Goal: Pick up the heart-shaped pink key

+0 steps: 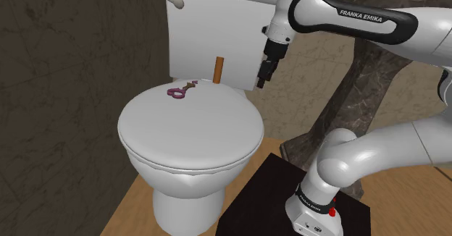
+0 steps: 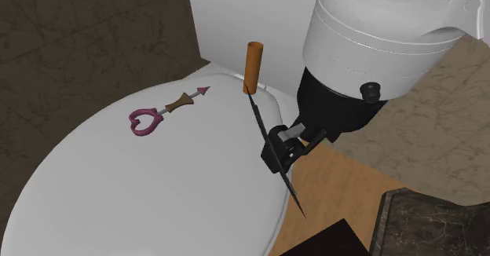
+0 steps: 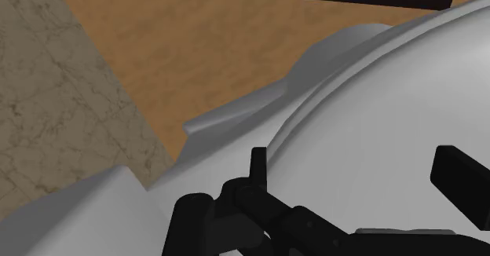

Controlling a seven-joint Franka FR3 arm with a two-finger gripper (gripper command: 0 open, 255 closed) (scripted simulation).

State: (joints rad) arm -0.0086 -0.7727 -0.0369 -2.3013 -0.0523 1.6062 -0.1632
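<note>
The key [image 1: 181, 90] lies flat near the back of a closed white toilet lid [image 1: 190, 129]. It has a purple-pink heart-shaped bow [image 2: 145, 121], a brown shaft and a pointed tip. My black gripper [image 1: 266, 69] hangs in the air to the shoulder view's right of the key, over the lid's back edge and apart from it. In the wrist view its two fingers [image 3: 257, 162] stand wide apart, open and holding nothing, over the lid [image 3: 377, 129]. From the second exterior view the gripper [image 2: 280, 154] is seen edge on, beside the lid's rim.
An upright orange-brown cylinder [image 1: 218, 69] stands at the lid's back, between the key and my gripper. The white tank [image 1: 210, 24] rises behind it. The black stand [image 1: 290, 198] sits on a wooden floor [image 3: 196, 50]. A stone-patterned pillar [image 1: 355, 90] stands behind the arm.
</note>
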